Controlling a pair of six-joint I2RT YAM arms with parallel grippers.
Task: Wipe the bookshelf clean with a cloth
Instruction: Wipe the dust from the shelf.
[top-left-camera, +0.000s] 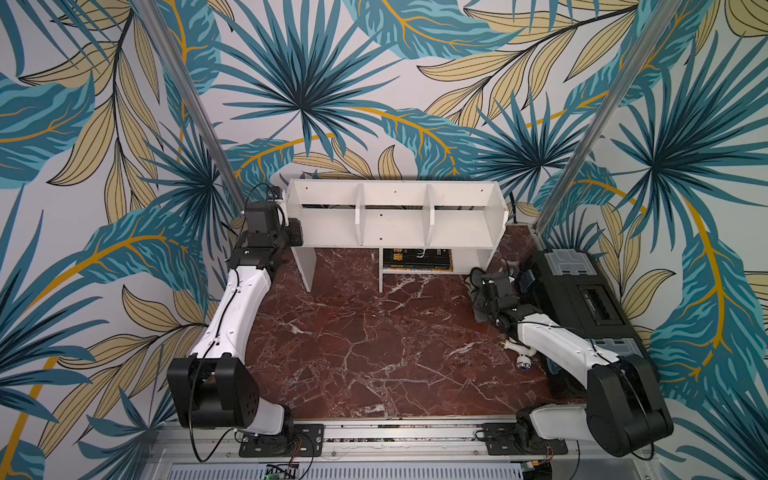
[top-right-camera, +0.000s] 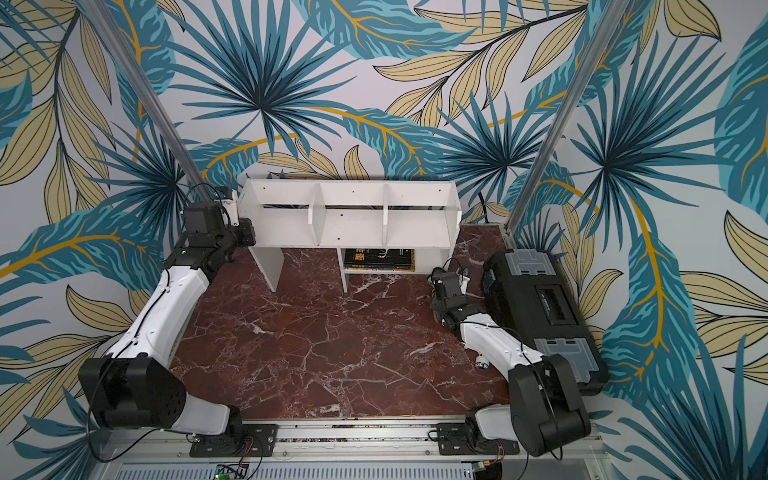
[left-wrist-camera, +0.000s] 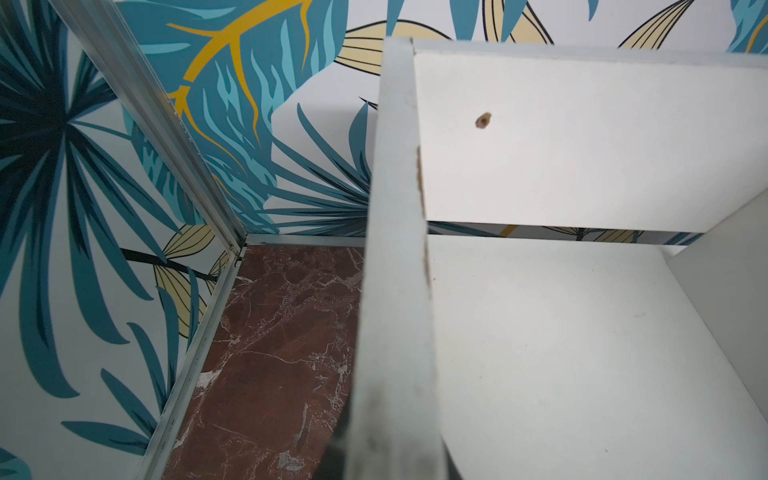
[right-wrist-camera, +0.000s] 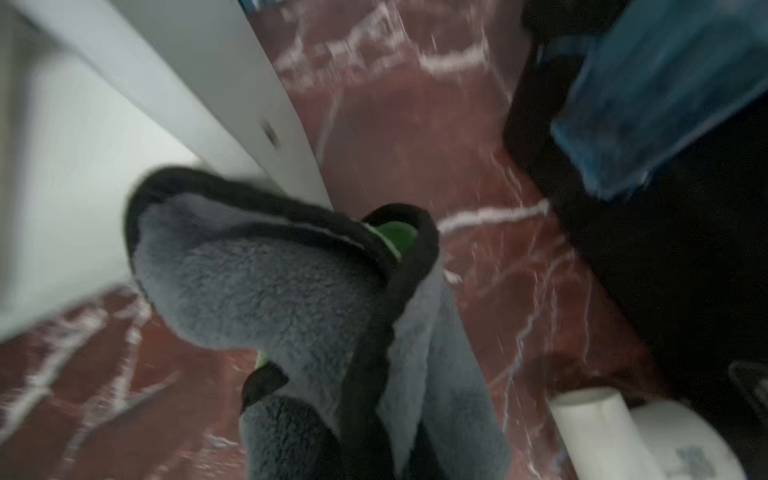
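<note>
The white bookshelf stands at the back of the marble table, its three upper compartments bare. My left gripper is at its left end, shut on the end panel; dark fingers show on either side of the panel's edge. The grey cloth, dark-edged with a green side peeking out, hangs bunched from my right gripper, which is shut on it. It is low beside the bookshelf's right leg, above the table. The right fingers are hidden by the cloth.
A black toolbox lies along the right wall, close to the right arm. Dark books lie in the left part of the lower cubby. A white fitting lies under the right forearm. A blue object sits by the toolbox.
</note>
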